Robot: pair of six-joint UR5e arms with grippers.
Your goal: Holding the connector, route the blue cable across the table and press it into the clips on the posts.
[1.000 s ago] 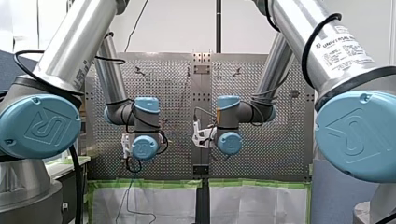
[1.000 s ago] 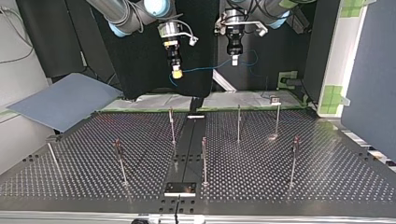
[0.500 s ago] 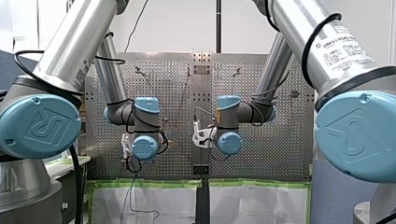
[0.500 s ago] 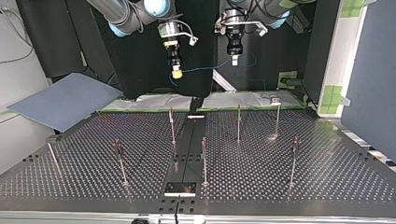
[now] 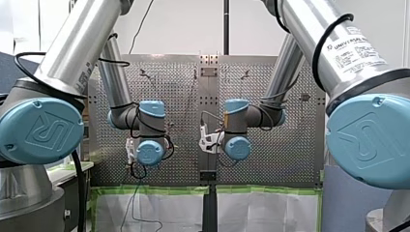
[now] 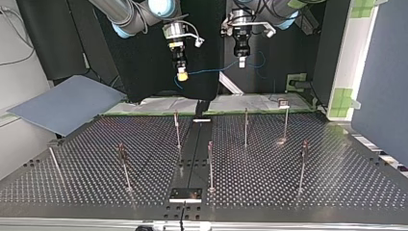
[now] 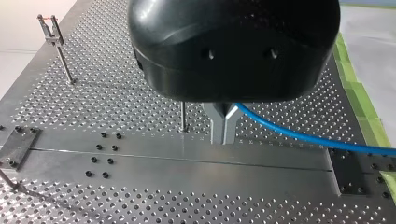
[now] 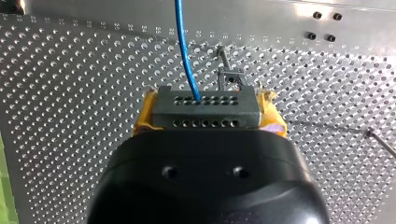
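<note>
Cable [image 6: 211,70]: one, blue. It hangs in the air between the two grippers, above the far edge of the table in the top view, and curls into a loose loop past my left gripper.
Connector [image 8: 208,113]: one grey block with two rows of small holes. The cable comes out of one hole in the row further from the gripper body.
My right gripper [image 6: 182,75]: two yellow pads [image 8: 144,119] clamped on the two ends of the connector. It is held well above the table, left of middle in the top view.
My left gripper [image 7: 223,127]: two metal fingers [image 7: 217,122] drawn together at the tips with the cable pinched between them. The cable leaves to one side over the table. In the top view this gripper hangs just right of middle, level with the other.
Posts [image 6: 210,163]: seven thin upright rods in the top view. Three stand in the far row and four nearer the camera, one of them at the far left edge.
Clips [image 7: 49,28]: one small clip on top of each post where the tops can be made out. The cable hangs well apart from all of them.
Table [image 6: 337,183]: one dark perforated board with a plain strip down its middle.
Plate [image 6: 185,194]: one small black plate on that strip at the near edge in the top view.
Sheet [image 6: 62,103]: one blue-grey sheet, tilted, beside the table at the top view's left.
Arms [image 5: 77,48]: two, silver with blue joint caps, one at each side of the front view.
</note>
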